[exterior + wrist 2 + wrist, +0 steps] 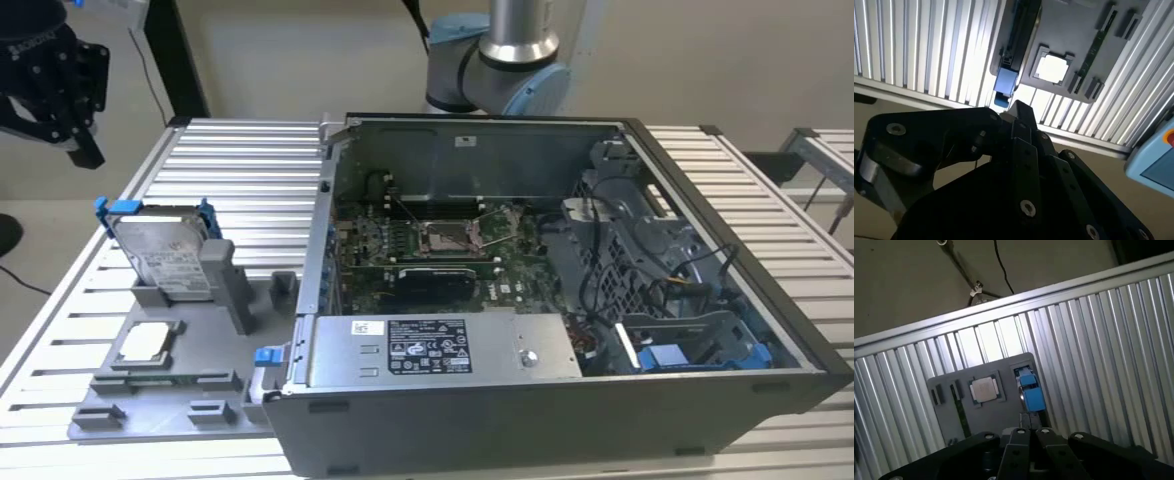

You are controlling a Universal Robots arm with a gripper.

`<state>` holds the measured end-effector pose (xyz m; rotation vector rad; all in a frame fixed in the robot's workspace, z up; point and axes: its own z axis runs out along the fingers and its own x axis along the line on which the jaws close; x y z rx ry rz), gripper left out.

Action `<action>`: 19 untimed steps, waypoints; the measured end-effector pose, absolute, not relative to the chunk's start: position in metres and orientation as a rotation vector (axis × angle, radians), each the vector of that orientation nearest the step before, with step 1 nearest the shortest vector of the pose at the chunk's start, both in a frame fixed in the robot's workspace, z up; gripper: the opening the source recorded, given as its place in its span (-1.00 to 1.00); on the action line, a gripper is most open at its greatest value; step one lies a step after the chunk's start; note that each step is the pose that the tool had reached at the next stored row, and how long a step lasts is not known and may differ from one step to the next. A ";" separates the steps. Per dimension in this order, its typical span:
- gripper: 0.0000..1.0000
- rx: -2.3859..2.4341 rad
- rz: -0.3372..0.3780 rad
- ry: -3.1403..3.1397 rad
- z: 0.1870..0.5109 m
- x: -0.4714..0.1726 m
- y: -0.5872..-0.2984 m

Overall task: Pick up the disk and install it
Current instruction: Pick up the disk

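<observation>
On the counter [240, 160], at the exterior view's left, the disk [167, 258] stands on edge in a grey holder [174, 395], just beside the open case [467, 135]. The gripper [83, 150] hangs well above it, fingers [1023, 122] pressed together and holding nothing (the pickup, I judge, is not yet begun). A grasp calls for them to part and line up over the disk's blue-tabbed top edge.

From the gripper [78, 135], the disk [167, 255] stands on edge below and well apart, slotted in the holder tray [160, 400] on the slatted table [227, 150]; the chip [147, 342] lies on that tray just beside the disk; the open computer case [534, 400] sits beyond the disk, farther from the gripper.
</observation>
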<state>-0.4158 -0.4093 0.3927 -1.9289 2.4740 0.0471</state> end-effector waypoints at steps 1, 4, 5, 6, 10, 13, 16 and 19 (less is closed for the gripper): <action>-1.00 -1.952 0.047 2.456 0.393 -0.416 -0.409; -1.00 -2.018 0.047 2.403 0.393 -0.416 -0.409; -1.00 -2.040 0.047 2.385 0.393 -0.416 -0.409; -1.00 -2.062 0.048 2.366 0.393 -0.416 -0.409; -1.00 -2.147 0.048 2.291 0.393 -0.416 -0.409; -1.00 -2.207 0.048 2.234 0.393 -0.416 -0.409; -1.00 -2.250 0.048 2.192 0.393 -0.416 -0.409; -1.00 -2.284 0.048 2.157 0.393 -0.416 -0.409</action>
